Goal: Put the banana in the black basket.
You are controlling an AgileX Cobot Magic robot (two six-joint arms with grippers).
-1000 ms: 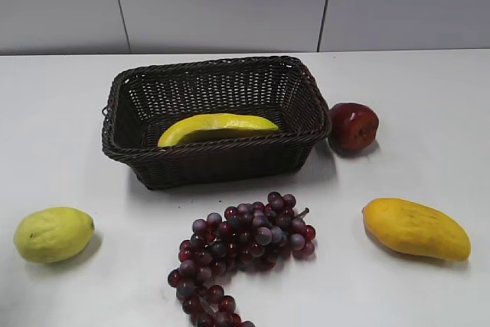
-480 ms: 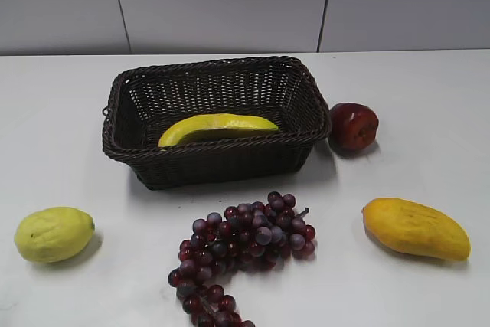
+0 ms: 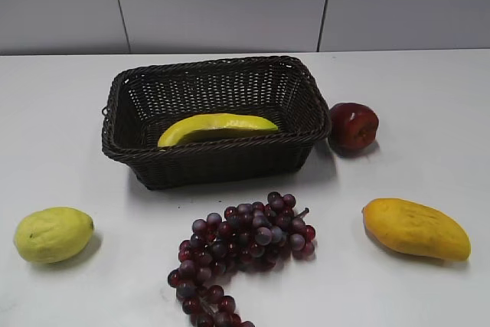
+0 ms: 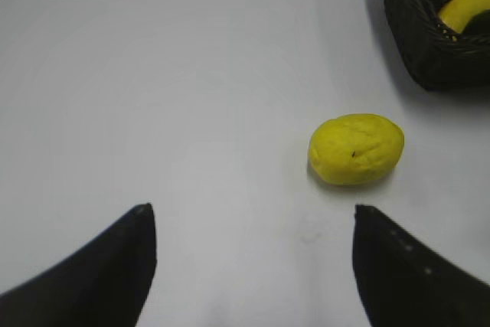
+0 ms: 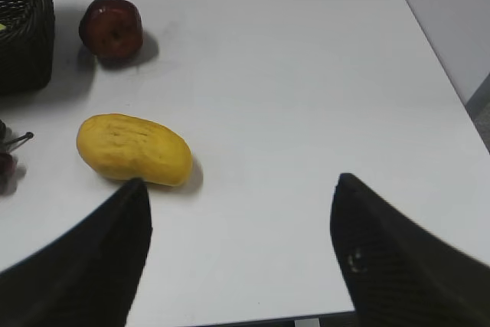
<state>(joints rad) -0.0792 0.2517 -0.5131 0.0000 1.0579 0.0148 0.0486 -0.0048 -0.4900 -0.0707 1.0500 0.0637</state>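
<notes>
The banana [image 3: 217, 127] lies inside the black basket [image 3: 122, 105], along its front wall. Its tip also shows in the left wrist view [image 4: 464, 7], inside the basket's corner [image 4: 425, 44]. A basket corner shows in the right wrist view [image 5: 27, 44]. My left gripper [image 4: 249, 212] is open and empty over bare table, left of the lemon. My right gripper [image 5: 241, 185] is open and empty over bare table, right of the mango. Neither gripper shows in the exterior view.
A lemon [image 3: 53, 233] [image 4: 356, 148] lies front left. A mango [image 3: 416, 228] [image 5: 134, 149] lies front right. A dark red apple [image 3: 354, 125] [image 5: 112, 27] sits right of the basket. Purple grapes [image 3: 243, 244] lie in front of it. The table's right edge [image 5: 432, 44] is near.
</notes>
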